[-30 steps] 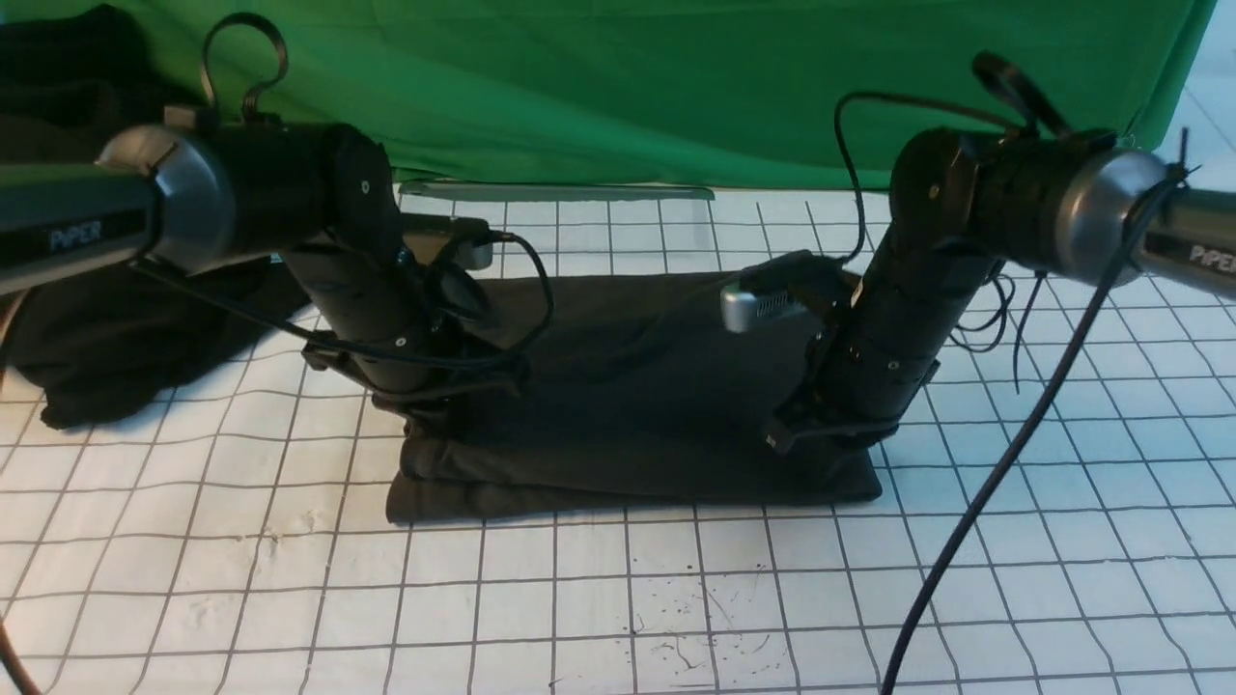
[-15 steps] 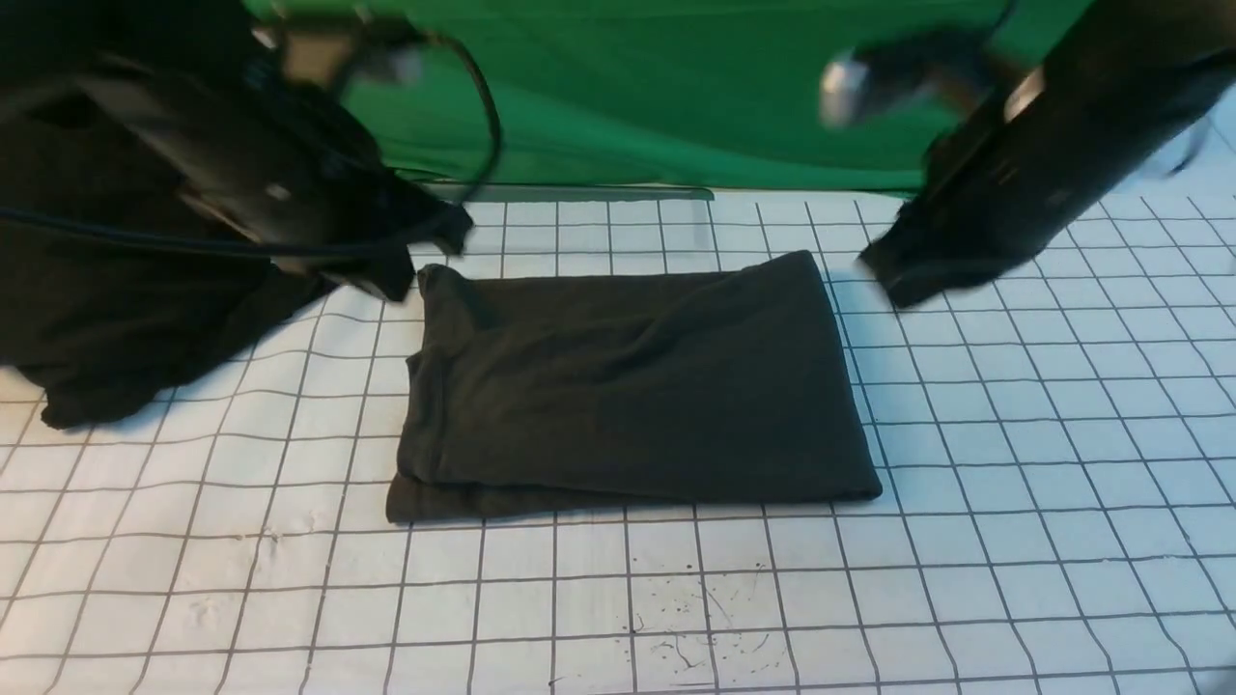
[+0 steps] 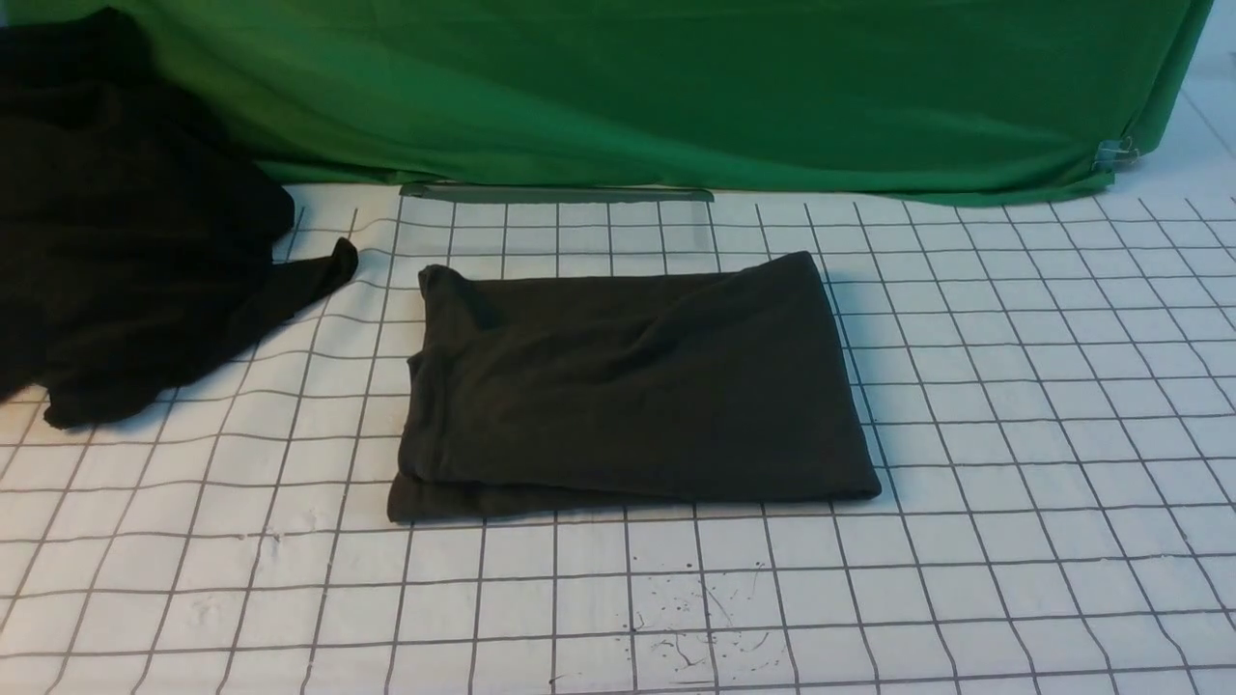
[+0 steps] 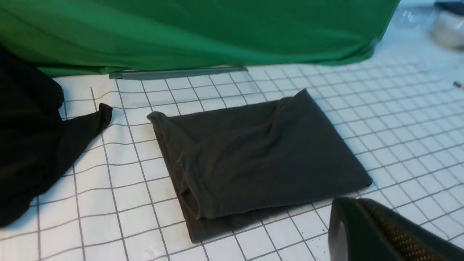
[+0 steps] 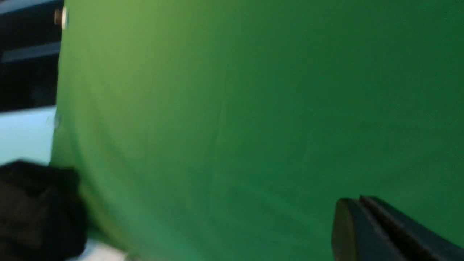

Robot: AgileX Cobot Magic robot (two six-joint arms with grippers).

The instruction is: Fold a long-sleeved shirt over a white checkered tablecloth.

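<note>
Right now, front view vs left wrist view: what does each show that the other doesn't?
Front view only: the clip at the green fabric's right corner, and dark specks on the near tablecloth.
Left wrist only: the left gripper, jaws shut, empty, and a blurred pale object far off.
Both: the folded long-sleeved shirt on the white checkered tablecloth, the black garment, the green fabric.

Plain green fabric (image 3: 676, 97) hangs along the table's far edge, and a crumpled black garment (image 3: 126, 251) is heaped at the far left corner.
</note>
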